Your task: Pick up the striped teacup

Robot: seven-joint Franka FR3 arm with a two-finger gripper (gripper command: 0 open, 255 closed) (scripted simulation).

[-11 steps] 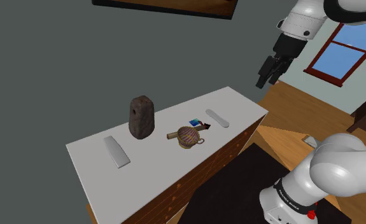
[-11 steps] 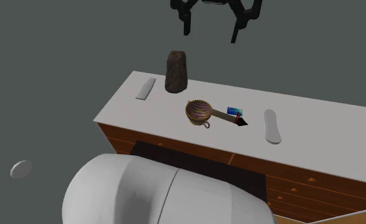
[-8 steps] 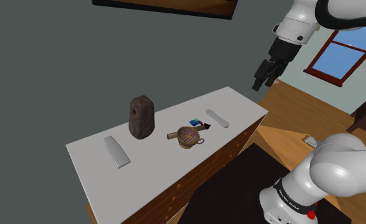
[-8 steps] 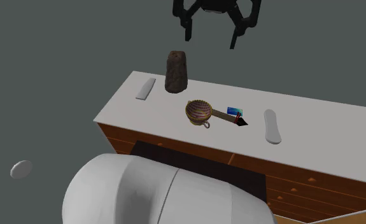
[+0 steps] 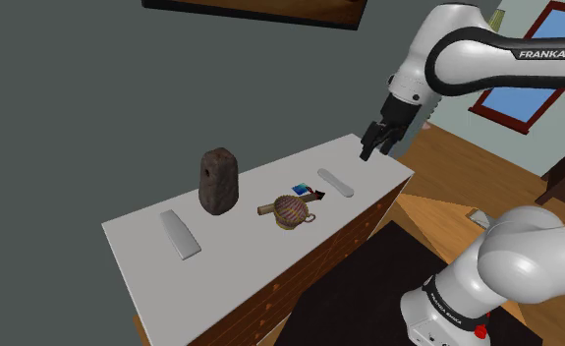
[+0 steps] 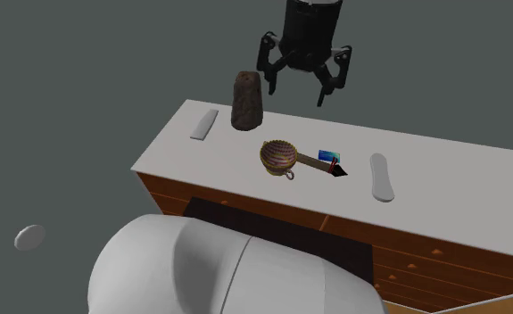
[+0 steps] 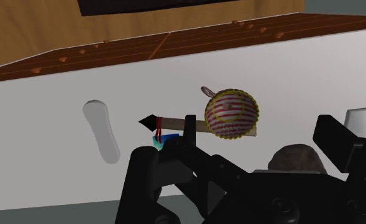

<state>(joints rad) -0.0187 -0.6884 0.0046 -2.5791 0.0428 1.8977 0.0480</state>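
The striped teacup (image 5: 290,210) stands upright on the white tabletop (image 5: 142,248), with a small handle and purple and yellow stripes outside. Its inside shows red and white stripes (image 7: 231,114). In the second exterior view the teacup (image 6: 279,157) sits near the table's middle. My black gripper (image 5: 376,145) hangs open in the air above the table's far end, well apart from the cup. Its fingers (image 6: 272,85) stand wide apart in the second exterior view, gripper (image 6: 297,87). In the wrist view the cup lies between and beyond the gripper (image 7: 259,124).
A blue card lies near the black tip of a brown stick that lies against the cup. A brown rock-like block (image 5: 218,181) stands behind it. Two white oblong pieces (image 5: 180,234) (image 5: 335,183) lie on the table. Wooden drawers (image 6: 406,259) front the table.
The gripper has come down and moved toward the shoulder view's left, closer to the table's far end. It stays open. The things on the table have not moved.
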